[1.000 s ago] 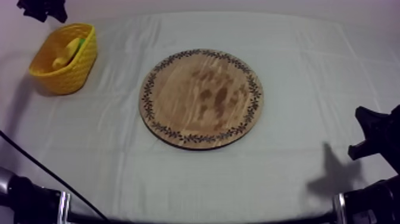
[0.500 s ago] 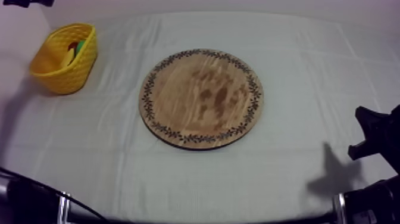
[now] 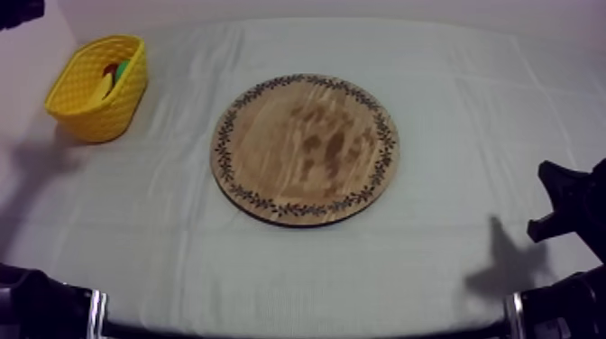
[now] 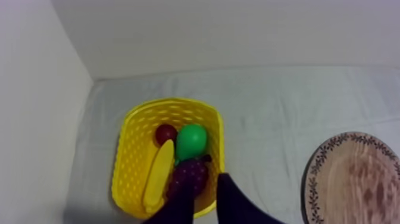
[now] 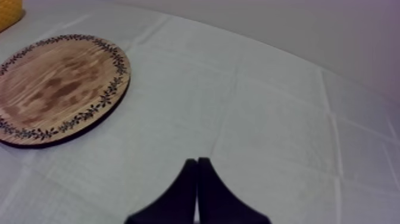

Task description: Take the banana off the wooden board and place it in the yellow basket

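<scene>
The banana [image 4: 158, 177] lies inside the yellow basket [image 4: 132, 149] beside a green pear [image 4: 191, 140], a small red fruit [image 4: 165, 132] and dark grapes [image 4: 189, 174]. My left gripper [image 4: 206, 179] hangs above the basket's near end. Its fingers [image 4: 235, 204] stand a narrow gap apart with nothing between them. In the top view the basket [image 3: 83, 115] sits at the far left, and the left arm [image 3: 18, 11] shows in the corner beyond it. The round wooden board [image 3: 305, 149] is bare. My right gripper [image 5: 197, 162] is shut, low at the right [image 3: 564, 203].
The grey-white cloth spreads wide between the basket and the board [image 4: 357, 179]. A pale wall [image 4: 36, 119] rises close behind the basket's left side. The board's patterned rim [image 5: 113, 89] lies to the left of my right gripper.
My left arm has risen and still hangs above the basket. The banana stays in the basket. The right arm has not moved.
</scene>
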You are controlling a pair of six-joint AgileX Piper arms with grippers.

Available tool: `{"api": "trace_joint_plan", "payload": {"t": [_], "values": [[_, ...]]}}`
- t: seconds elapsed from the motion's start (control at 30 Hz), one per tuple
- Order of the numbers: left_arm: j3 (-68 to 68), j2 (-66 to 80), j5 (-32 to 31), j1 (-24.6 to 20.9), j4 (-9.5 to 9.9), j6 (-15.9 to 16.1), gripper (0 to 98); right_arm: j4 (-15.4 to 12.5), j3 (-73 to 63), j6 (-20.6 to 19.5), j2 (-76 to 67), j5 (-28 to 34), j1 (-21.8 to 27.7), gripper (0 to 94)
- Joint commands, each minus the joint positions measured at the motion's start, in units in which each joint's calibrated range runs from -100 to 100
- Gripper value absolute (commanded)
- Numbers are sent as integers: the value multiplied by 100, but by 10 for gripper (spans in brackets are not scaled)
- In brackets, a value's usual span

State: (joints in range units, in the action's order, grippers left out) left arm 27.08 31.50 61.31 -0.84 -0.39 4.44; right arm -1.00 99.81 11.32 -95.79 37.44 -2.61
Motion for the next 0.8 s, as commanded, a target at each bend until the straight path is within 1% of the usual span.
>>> {"api": "trace_joint_plan", "payload": {"t": [0.0,0.17,0.33,0.53,0.77], "values": [[1167,641,-523,-6,-7,7,51,0,-3,-1,3,-2,1,2],[2594,1552,-1263,-40,-66,51,14,0,-3,-1,3,-2,1,2],[3999,2547,-1932,-143,-105,-14,3,0,-3,-1,3,-2,1,2],[5186,3699,-2293,-258,-91,-67,0,0,-3,-1,3,-2,1,2],[6204,4881,-2452,-296,-99,-142,0,0,-3,0,3,-2,1,2]]}}
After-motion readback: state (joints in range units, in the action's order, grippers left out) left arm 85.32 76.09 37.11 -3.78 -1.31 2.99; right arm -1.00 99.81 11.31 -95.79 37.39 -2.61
